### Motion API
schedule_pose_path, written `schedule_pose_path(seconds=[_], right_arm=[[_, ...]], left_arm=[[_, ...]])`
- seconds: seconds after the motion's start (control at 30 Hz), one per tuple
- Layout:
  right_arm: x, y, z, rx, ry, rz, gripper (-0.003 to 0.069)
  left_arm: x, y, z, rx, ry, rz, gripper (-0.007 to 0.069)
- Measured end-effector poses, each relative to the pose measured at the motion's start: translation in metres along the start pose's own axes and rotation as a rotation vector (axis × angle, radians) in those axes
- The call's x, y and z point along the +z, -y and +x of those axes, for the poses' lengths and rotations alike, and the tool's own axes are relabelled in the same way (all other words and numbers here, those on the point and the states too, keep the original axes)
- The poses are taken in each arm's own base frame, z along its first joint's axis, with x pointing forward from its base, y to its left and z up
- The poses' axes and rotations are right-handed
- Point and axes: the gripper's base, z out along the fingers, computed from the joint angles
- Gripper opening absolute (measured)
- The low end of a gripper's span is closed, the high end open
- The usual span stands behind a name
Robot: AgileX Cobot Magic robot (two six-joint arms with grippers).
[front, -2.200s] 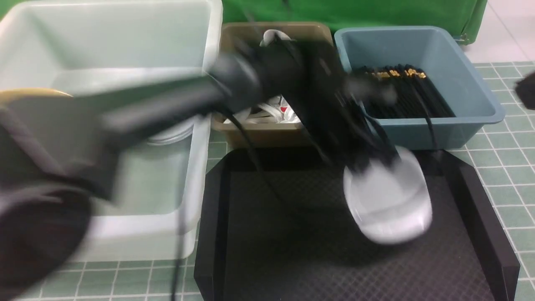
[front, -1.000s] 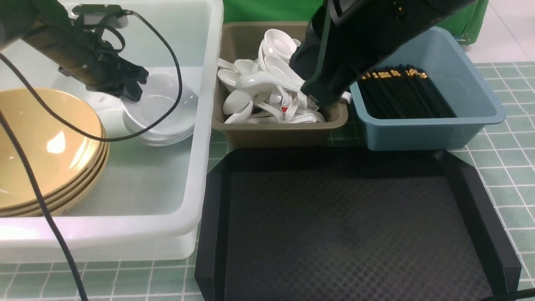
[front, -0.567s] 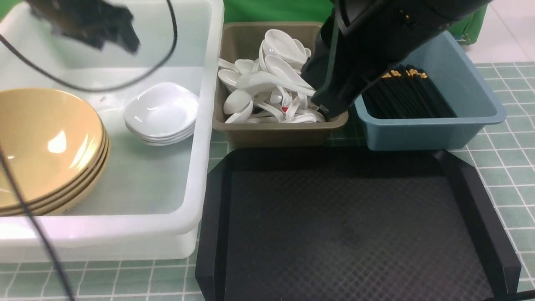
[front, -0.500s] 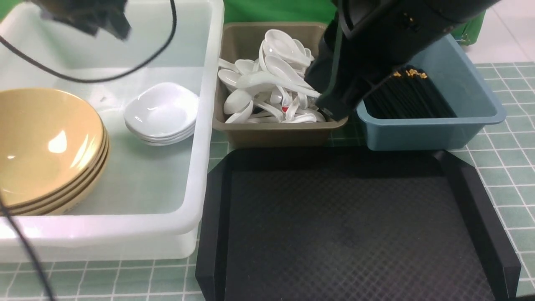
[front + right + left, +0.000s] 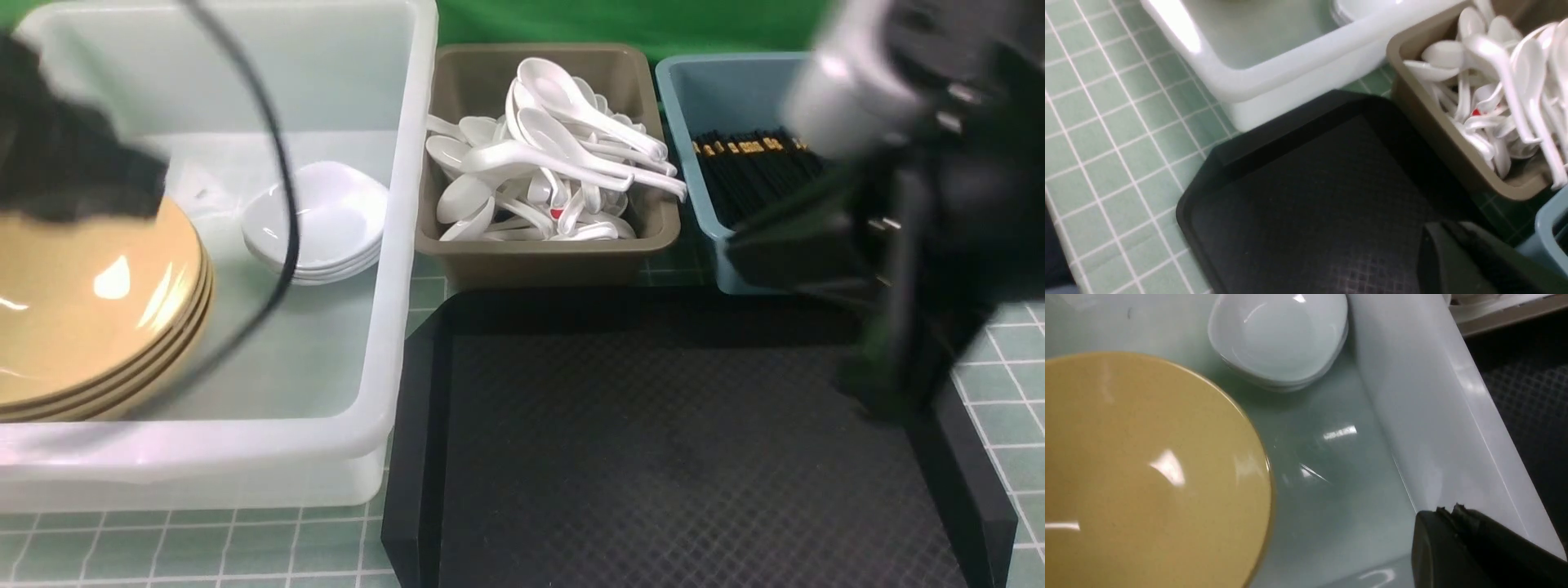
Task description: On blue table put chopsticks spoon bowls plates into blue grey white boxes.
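**Inspector A:** Grippers first. State of each?

**Inspector B:** Left gripper (image 5: 1457, 516): jaws closed, nothing between them, above the near part of the white tub (image 5: 404, 245). Right gripper (image 5: 1447, 241): also closed and empty, over the black tray (image 5: 653, 441), which carries no tableware that I can see. In the front view both arms are blurred.

**Inspector A:** Which relation decides the coming move?

**Inspector B:** My judgement: nothing lies loose on the blue table (image 5: 245, 547) or the tray, so no piece sits on either hand's side. Neither arm has a nearer target.

**Inspector A:** Containers and contents?

**Inspector B:** White tub: stacked yellow bowls (image 5: 90, 302) on its left side, stacked white plates (image 5: 314, 216) just beside them towards the tub's right wall. Grey bin (image 5: 547, 257), middle: a heap of white spoons (image 5: 555, 163), handles mostly trailing towards the right. Blue bin (image 5: 694, 82), on the right: black chopsticks (image 5: 751, 175) lying side by side, long axis running front to back, gold bands at the far ends.

**Inspector A:** Progress?

**Inspector B:** Sorting appears complete, as far as these views reach.
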Motion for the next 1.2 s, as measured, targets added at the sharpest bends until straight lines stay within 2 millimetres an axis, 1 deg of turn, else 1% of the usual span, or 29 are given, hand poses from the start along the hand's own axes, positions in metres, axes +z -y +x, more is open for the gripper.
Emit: schedule_pose_path(seconds=[0.03, 0.13, 0.17, 0.2, 0.23, 0.3, 0.33, 0.4, 0.47, 0.5, 0.53, 0.6, 0.8, 0.93, 1.2], right_arm=[[-0.002, -0.001, 0.003, 0.0, 0.012, 0.003, 0.0062], [-0.02, -0.006, 0.023, 0.003, 0.118, 0.026, 0.0063], [-0.025, -0.007, 0.03, 0.004, 0.155, 0.035, 0.0064], [-0.028, -0.009, 0.037, 0.007, 0.187, 0.04, 0.0065], [-0.034, -0.011, 0.044, 0.017, 0.23, 0.043, 0.0065], [-0.041, -0.016, 0.056, 0.046, 0.301, 0.038, 0.0065], [-0.044, -0.016, 0.058, 0.053, 0.33, 0.039, 0.0065], [-0.048, -0.018, 0.064, 0.068, 0.38, 0.042, 0.0065], [-0.051, -0.02, 0.069, 0.082, 0.427, 0.047, 0.0066], [-0.052, -0.02, 0.071, 0.087, 0.45, 0.051, 0.0067], [-0.052, -0.02, 0.072, 0.088, 0.461, 0.054, 0.0067], [-0.052, -0.02, 0.072, 0.091, 0.472, 0.056, 0.0069], [-0.051, -0.02, 0.073, 0.09, 0.462, 0.053, 0.0073], [-0.051, -0.02, 0.073, 0.09, 0.456, 0.052, 0.0077], [-0.05, -0.02, 0.074, 0.09, 0.454, 0.051, 0.0086]], left_arm=[[-0.004, 0.001, 0.003, 0.002, 0.015, -0.003, -0.0008], [-0.012, 0.009, 0.045, -0.002, 0.101, -0.025, -0.0008], [-0.017, 0.011, 0.057, 0.0, 0.142, -0.035, -0.0008], [-0.018, 0.013, 0.069, 0.0, 0.17, -0.043, -0.0008], [-0.021, 0.015, 0.081, 0.001, 0.21, -0.052, -0.0008], [-0.027, 0.019, 0.104, 0.007, 0.293, -0.071, -0.0008], [-0.028, 0.02, 0.114, 0.01, 0.324, -0.08, -0.0008], [-0.03, 0.022, 0.126, 0.015, 0.369, -0.093, -0.0008], [-0.03, 0.024, 0.141, 0.022, 0.421, -0.11, -0.0008], [-0.031, 0.025, 0.152, 0.033, 0.462, -0.128, -0.0008], [-0.032, 0.025, 0.157, 0.039, 0.484, -0.137, -0.0008], [-0.034, 0.027, 0.168, 0.048, 0.526, -0.149, -0.0008], [-0.034, 0.029, 0.18, 0.054, 0.567, -0.156, -0.0008], [-0.03, 0.029, 0.184, 0.052, 0.541, -0.151, -0.0008], [-0.027, 0.03, 0.188, 0.053, 0.489, -0.14, -0.0008]])
